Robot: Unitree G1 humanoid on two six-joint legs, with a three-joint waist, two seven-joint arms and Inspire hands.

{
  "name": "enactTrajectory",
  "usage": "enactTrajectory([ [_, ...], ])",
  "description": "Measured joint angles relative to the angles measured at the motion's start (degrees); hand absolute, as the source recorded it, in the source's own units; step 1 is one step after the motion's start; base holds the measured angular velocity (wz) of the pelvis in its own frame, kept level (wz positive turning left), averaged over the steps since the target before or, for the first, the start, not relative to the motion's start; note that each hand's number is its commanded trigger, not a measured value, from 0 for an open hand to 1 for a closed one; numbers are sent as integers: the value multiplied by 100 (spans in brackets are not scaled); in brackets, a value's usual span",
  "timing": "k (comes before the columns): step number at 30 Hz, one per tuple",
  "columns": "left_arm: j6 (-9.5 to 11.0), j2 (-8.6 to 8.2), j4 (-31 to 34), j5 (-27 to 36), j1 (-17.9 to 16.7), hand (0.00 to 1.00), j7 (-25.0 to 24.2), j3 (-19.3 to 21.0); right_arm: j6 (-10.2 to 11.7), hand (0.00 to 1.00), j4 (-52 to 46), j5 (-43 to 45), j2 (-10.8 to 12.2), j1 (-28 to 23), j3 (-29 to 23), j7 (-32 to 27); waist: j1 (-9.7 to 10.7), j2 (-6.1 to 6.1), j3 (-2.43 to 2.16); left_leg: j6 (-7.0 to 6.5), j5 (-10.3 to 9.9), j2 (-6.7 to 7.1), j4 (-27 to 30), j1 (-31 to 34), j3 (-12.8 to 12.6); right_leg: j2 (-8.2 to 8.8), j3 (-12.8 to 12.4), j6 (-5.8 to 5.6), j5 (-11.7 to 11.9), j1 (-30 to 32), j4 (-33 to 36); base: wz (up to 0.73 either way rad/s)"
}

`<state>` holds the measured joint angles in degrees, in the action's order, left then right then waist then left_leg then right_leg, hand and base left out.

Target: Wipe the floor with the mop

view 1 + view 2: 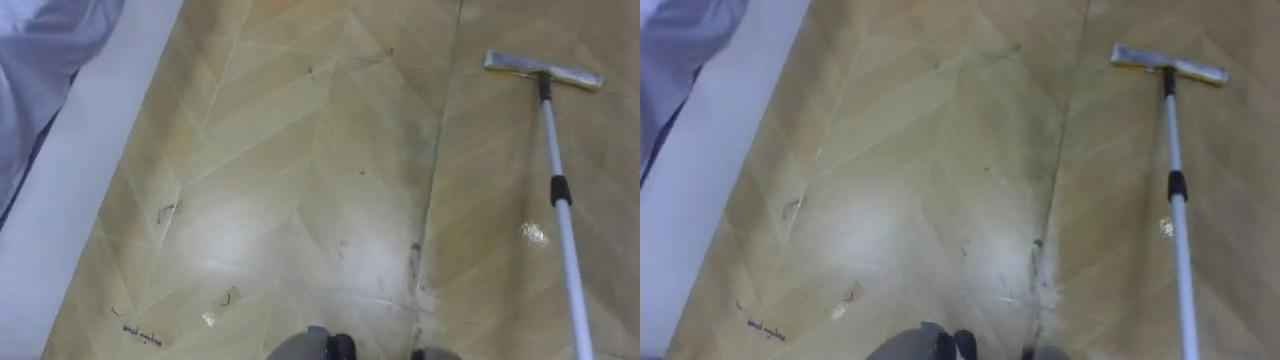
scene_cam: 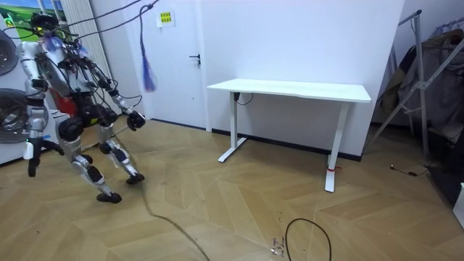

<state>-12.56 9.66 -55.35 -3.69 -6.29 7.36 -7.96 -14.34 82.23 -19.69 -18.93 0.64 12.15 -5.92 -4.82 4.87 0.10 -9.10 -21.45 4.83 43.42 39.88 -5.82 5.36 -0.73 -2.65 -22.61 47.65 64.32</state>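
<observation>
Mop head (yellow-edged) flat on herringbone floor, pole slanting toward lower right; hand state not discernible.

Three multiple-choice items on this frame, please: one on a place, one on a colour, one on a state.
1. Where in the eye views is the mop head? A upper right; B lower left; C centre.
2. The desk is: A black; B white; C brown.
3. The mop head: A lies on the floor; B sits on the desk; C leans on a wall.
Key: 1 A, at the handle's far end, upper right; 2 B, top and legs white; 3 A, flat against the wood floor.
</observation>
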Motion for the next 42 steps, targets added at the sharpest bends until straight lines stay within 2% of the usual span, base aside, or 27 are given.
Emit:
enactTrajectory([
  [2,-64,-74,-16,-169,-33,0,-11,-15,1,100,-201,1,275,-164,-117,-89,122,-7,12,96,-82,-15,-253,-282,30,-125,-9,152,264,105,-1506,-5],
  [5,-239,-174,-95,-215,-137,0,-13,-10,-90,100,-237,21,344,-237,-254,-13,143,-97,57,276,-381,-52,-179,-612,109,-213,132,337,761,-51,-2134,1],
  [6,-284,-185,-108,-194,-159,0,-12,-11,-133,100,-247,37,337,-223,-266,-16,110,-89,52,328,-454,-111,-97,-674,115,-248,189,378,777,-137,-2119,-12],
  [7,-350,-177,-196,-119,-162,0,-12,3,-209,100,-226,114,332,-76,-277,-10,59,-134,71,461,-539,-219,214,-720,115,-266,304,520,694,-235,-1967,-17],
  [8,-411,-167,-242,-40,-141,0,4,21,-262,100,-144,220,306,128,-300,17,45,-213,89,525,-514,-316,826,-589,123,-321,314,604,462,-292,-1722,-18],
  [9,-429,-152,-257,150,-141,0,75,12,-348,100,-92,292,223,416,-318,61,-12,-292,90,708,-367,-451,1576,-311,127,-414,321,669,226,-299,-1443,-14],
  [10,-428,-143,-239,268,-138,0,120,0,-389,100,-72,312,175,583,-301,91,-41,-346,97,767,-233,-518,1965,-158,131,-468,304,692,112,-299,-1304,-20],
  [11,-420,-115,-234,490,-128,0,193,-10,-418,100,-51,325,78,974,-247,150,-84,-473,106,836,147,-602,2642,130,141,-527,279,769,-92,-288,-1039,-20],
  [13,-335,-64,-150,708,-135,0,225,-14,-408,100,-65,317,-37,1605,-201,192,-222,-713,121,906,743,-616,3304,457,162,-622,188,863,-327,-275,-762,-19],
  [14,-303,-25,-77,761,-135,0,225,-12,-369,100,-118,222,-127,1990,-188,222,-293,-805,138,934,706,-625,3460,711,206,-756,131,861,-415,-304,-700,-8],
  [15,-281,2,-27,780,-135,0,226,-12,-349,100,-153,182,-178,2156,-170,249,-320,-828,153,915,623,-624,3393,825,202,-763,136,857,-442,-340,-674,-6],
  [16,-260,58,37,801,-160,0,224,-2,-296,100,-229,120,-221,2444,-86,306,-415,-938,229,875,451,-613,3055,1044,189,-769,145,893,-510,-438,-655,-19],
  [17,-267,76,89,770,-261,0,213,27,-286,100,-304,71,-238,2659,-90,362,-535,-984,237,920,379,-611,2379,1223,173,-778,182,948,-572,-580,-731,-20],
  [19,-303,76,142,715,-361,0,163,101,-263,100,-408,33,-259,2703,-115,455,-572,-949,235,936,428,-591,1140,1259,143,-791,191,883,-747,-931,-883,6],
  [20,-333,97,123,637,-447,0,125,126,-274,100,-407,-54,-265,2576,-123,511,-580,-902,232,844,677,-600,614,1173,121,-742,217,829,-921,-1269,-972,33],
  [22,-331,131,0,618,-464,0,27,105,-238,100,-405,-132,-312,2100,-96,600,-505,-864,130,488,650,-469,592,873,-20,-541,265,656,-1166,-1668,-1081,43],
  [23,-326,113,-123,574,-331,0,-49,98,-173,100,-343,-145,-370,1757,-87,609,-508,-817,135,287,487,-330,606,665,-95,-387,249,594,-1166,-1811,-950,34],
  [24,-317,104,-198,555,-246,0,-70,98,-154,100,-290,-129,-388,1619,-78,608,-507,-795,136,205,439,-263,611,571,-131,-303,237,485,-1109,-1816,-767,27],
  [25,-292,80,-285,489,-108,0,-85,111,-121,100,-129,-24,-415,1357,-50,605,-468,-702,101,114,286,-108,615,408,-147,-131,235,178,-895,-1749,-339,22],
  [26,-176,35,-271,303,-33,0,-75,147,-118,100,52,124,-439,1077,-43,570,-407,-570,68,44,169,-3,595,242,-122,-53,176,38,-612,-1666,54,20],
  [27,-119,25,-263,214,1,0,-64,167,-120,100,91,242,-427,933,-44,524,-394,-518,56,20,118,27,556,149,-114,-41,110,-7,-534,-1614,179,5],
  [30,-49,-20,-275,-104,91,0,53,274,-115,100,117,659,-274,434,-44,295,-220,-247,16,22,86,46,62,-306,-16,-36,-16,9,-526,-1128,-187,-14],
  [32,-111,-16,-302,-118,72,0,94,253,-112,100,108,817,-118,118,20,219,-158,-211,-5,104,133,-63,-434,-788,-22,-31,29,104,-137,-1197,-1843,-29],
  [34,-159,-48,-465,-193,74,0,98,275,-109,100,106,904,0,-43,9,232,38,-262,23,194,124,-100,-678,-1164,84,-30,265,163,493,-1532,-2488,4],
  [37,-303,-172,-707,-227,46,0,98,371,-172,100,84,1085,177,-85,-4,330,30,-294,31,396,153,-310,-1214,-1861,144,-270,408,315,638,-2280,-3167,-13],
  [39,-384,-232,-815,-209,31,0,99,382,-218,100,64,1122,258,-81,-6,440,43,-411,70,510,210,-383,-1609,-2305,174,-379,426,394,683,-2722,-3511,-4],
  [42,-445,-246,-816,-206,-46,0,97,381,-298,100,63,1173,310,-98,-9,552,189,-425,70,607,238,-416,-1834,-2654,306,-456,594,461,694,-3171,-3863,22],
])
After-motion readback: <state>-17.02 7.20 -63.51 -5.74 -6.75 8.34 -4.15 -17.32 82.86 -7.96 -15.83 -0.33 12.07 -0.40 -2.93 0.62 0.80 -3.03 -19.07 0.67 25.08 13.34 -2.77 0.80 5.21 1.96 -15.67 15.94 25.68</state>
